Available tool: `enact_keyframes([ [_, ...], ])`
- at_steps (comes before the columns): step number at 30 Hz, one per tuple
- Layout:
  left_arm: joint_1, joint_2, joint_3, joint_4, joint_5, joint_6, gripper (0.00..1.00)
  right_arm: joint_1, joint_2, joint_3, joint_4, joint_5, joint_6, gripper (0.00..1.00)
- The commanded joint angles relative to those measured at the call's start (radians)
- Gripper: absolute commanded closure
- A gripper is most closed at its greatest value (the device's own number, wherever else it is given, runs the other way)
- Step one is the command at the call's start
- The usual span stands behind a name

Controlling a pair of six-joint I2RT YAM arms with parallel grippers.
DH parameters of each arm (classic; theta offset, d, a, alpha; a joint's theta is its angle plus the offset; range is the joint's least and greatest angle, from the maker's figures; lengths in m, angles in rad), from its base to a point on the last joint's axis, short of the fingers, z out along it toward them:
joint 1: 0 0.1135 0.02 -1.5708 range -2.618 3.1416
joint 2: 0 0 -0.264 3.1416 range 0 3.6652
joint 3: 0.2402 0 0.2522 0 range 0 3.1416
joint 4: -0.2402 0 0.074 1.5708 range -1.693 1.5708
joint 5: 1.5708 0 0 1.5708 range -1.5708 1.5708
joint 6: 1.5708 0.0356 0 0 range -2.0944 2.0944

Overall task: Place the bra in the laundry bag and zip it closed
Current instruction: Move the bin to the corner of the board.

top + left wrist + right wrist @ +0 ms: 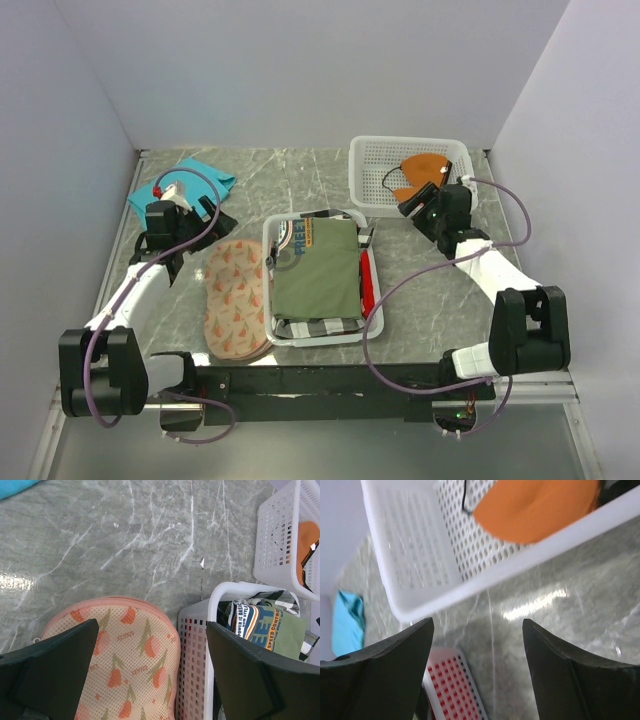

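The rust-orange bra lies in the far white mesh basket at the back right; it also shows in the right wrist view. The pinkish-beige laundry bag with orange print lies flat and closed on the table, left of the middle basket; its far lobe shows in the left wrist view. My left gripper is open above the bag's far end. My right gripper is open and empty just in front of the far basket, short of the bra.
A white basket in the middle holds an olive-green folded garment and other clothes. A teal cloth lies at the back left. Grey walls close in the table on three sides.
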Motion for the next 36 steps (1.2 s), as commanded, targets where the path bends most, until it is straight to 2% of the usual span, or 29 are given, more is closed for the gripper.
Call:
enact_keyframes([
  [1,0.001,-0.032,0.023,0.035,0.017,-0.005,0.04,-0.022,0.047,0.063,0.077,0.089,0.12,0.22],
  [6,0.001,-0.035,0.018,0.042,0.019,-0.011,0.04,-0.031,0.137,0.116,0.091,0.141,0.182,0.25],
  [11,0.001,-0.047,0.017,0.038,0.025,-0.011,0.04,-0.046,0.226,0.178,0.068,0.106,0.229,0.26],
  [12,0.003,-0.049,0.015,0.036,0.027,-0.01,0.04,-0.049,0.246,0.182,0.082,0.097,0.231,0.37],
  [14,0.001,-0.059,0.017,0.027,0.022,-0.008,0.04,-0.051,0.257,0.178,0.094,0.103,0.245,0.43],
  [15,0.003,-0.061,0.018,0.024,0.019,-0.006,0.04,-0.055,0.268,0.169,0.119,0.1,0.245,0.59],
  [17,0.003,-0.066,0.018,0.022,0.017,-0.006,0.04,-0.06,0.286,0.166,0.131,0.09,0.257,0.74],
  [18,0.003,-0.067,0.017,0.022,0.014,-0.008,0.04,-0.061,0.303,0.164,0.134,0.083,0.258,0.88],
  [20,0.003,-0.072,0.015,0.022,0.016,-0.008,0.04,-0.075,0.315,0.15,0.149,0.064,0.277,0.89],
  [22,0.003,-0.073,0.014,0.022,0.013,-0.006,0.04,-0.08,0.309,0.103,0.191,0.063,0.298,0.97],
  [29,0.003,-0.069,0.021,0.022,0.013,0.0,0.03,-0.146,0.242,-0.005,0.254,0.063,0.34,1.0],
  [36,0.003,-0.05,0.026,0.022,0.028,-0.005,0.04,-0.206,0.084,-0.132,0.28,0.089,0.419,1.0],
])
